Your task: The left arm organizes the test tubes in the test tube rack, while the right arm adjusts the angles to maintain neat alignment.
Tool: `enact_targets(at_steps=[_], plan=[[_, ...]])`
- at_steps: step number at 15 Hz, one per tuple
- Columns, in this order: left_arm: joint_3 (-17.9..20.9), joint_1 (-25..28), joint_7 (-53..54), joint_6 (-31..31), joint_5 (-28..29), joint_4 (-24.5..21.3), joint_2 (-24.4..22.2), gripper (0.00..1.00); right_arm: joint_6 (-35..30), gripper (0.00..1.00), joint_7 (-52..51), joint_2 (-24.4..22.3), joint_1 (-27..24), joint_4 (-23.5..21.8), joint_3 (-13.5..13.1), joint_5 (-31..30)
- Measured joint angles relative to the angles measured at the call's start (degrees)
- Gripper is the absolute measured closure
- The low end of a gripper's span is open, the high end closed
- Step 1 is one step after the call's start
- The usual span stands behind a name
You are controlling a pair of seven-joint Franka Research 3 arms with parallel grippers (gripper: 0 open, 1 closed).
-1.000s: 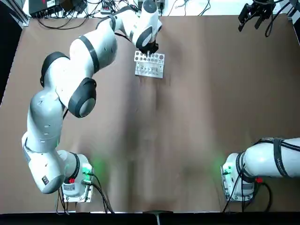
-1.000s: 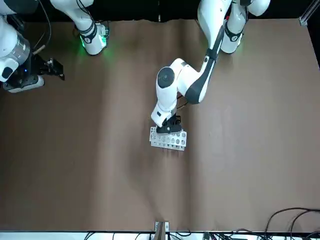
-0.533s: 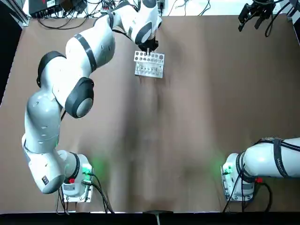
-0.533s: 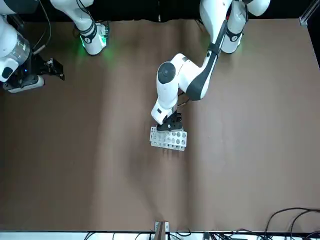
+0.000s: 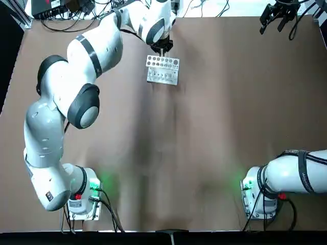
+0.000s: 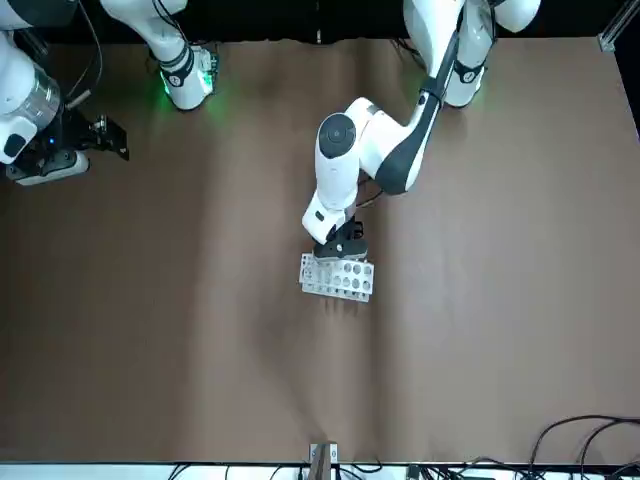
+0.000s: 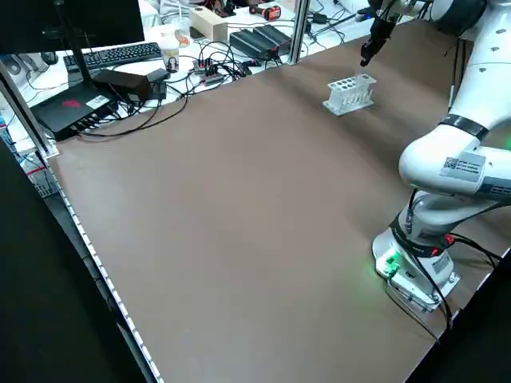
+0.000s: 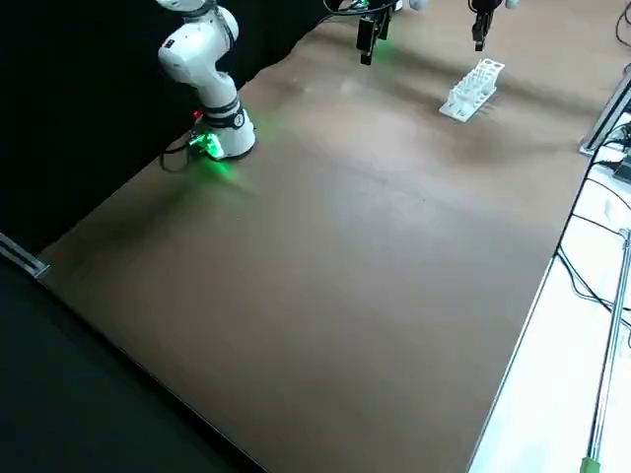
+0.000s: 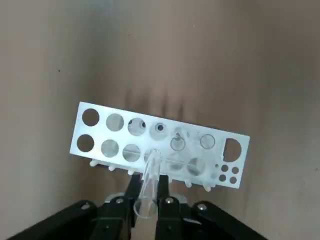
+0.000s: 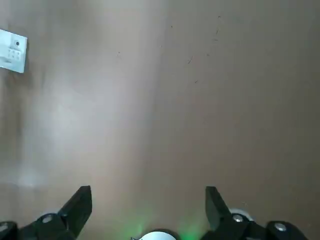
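The white test tube rack (image 5: 162,70) stands at the far middle of the brown table. My left gripper (image 5: 162,47) hangs over the rack. In the left wrist view that gripper (image 9: 146,189) is shut on a clear test tube (image 9: 150,170), whose lower end points at the near row of holes in the rack (image 9: 100,127). Other glassy test tubes (image 9: 177,141) sit in the middle holes. The right gripper (image 5: 278,15) is parked open at the far right corner, well away from the rack (image 6: 337,277).
Cables, a keyboard and black boxes (image 7: 120,80) lie past the table's far edge. The two arm bases (image 5: 82,196) (image 5: 260,196) stand at the near edge. Bare brown table (image 5: 204,132) stretches between them and the rack.
My left gripper has risen slightly over the rack, still holding the tube. The rack and the right arm have stayed put.
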Motion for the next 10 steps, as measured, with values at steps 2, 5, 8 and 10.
enact_targets(at_steps=[2, 5, 8, 10], plan=[[0.01, 0.3, -0.02, 0.0, -0.02, 0.02, -0.52, 0.82, 0.0, 0.0, 0.0, 0.0, 0.0, 0.0, 0.0, 0.0], [0.01, 0.72, -0.02, -0.7, -0.08, 0.06, -1.79, 0.82, 0.0, 0.0, 0.0, 0.0, 0.0, 0.0, 0.0, 0.0], [0.01, 0.79, -0.02, -1.42, -0.08, 0.06, -2.69, 0.82, 0.0, 0.0, 0.0, 0.0, 0.0, 0.0, 0.0, 0.0], [0.01, 0.79, -0.02, -1.52, -0.08, 0.06, -2.86, 0.82, 0.0, 0.0, 0.0, 0.0, 0.0, 0.0, 0.0, 0.0]])
